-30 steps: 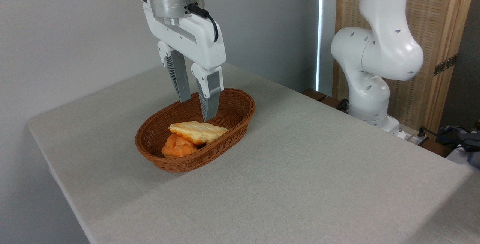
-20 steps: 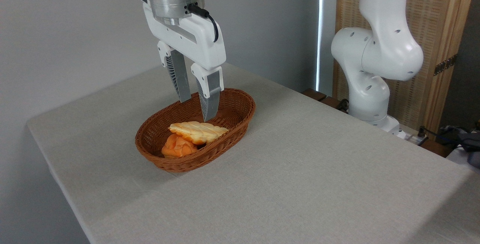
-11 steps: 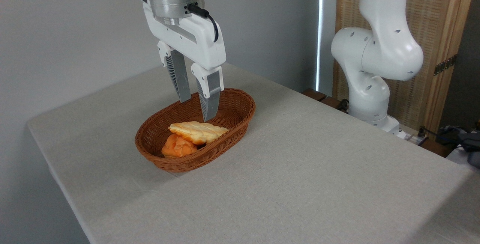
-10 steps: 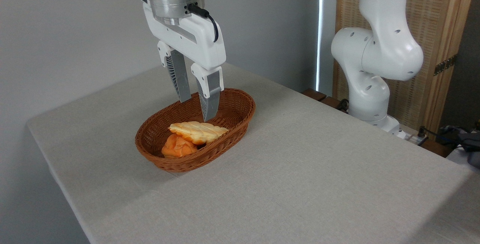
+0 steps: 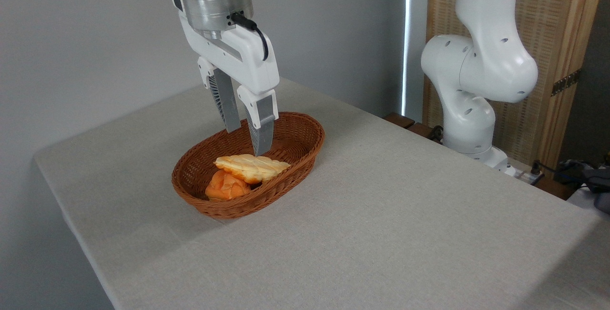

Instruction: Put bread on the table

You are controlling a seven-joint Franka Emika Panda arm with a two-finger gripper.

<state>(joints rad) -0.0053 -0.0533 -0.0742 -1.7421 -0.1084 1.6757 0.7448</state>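
Bread: the bread (image 5: 251, 167) lies inside the wicker basket (image 5: 305, 150), its near-left end propped on a round orange bun (image 5: 226, 186), so it sits slightly tilted and not flat on the basket floor.

Table: the table (image 5: 405, 214) is covered with a pale cloth; the bread is not yet on it.

Gripper: the gripper (image 5: 247, 142) hangs over the basket, pointing down, its two fingers parted with a moderate gap and nothing between them.

Key relation: the bread lies below the fingertips; the nearer fingertip appears almost at the loaf's back edge (whether it touches, I cannot tell).

Long axis: the loaf runs left to right across the picture, roughly along the basket's length; the fingers are set diagonally, the right one nearer the camera, so they are not squarely placed to straddle its narrow width.

Judgement: a drop is needed to bring the loaf between the fingers.

Writing: no brand, label or readable text shows anywhere.
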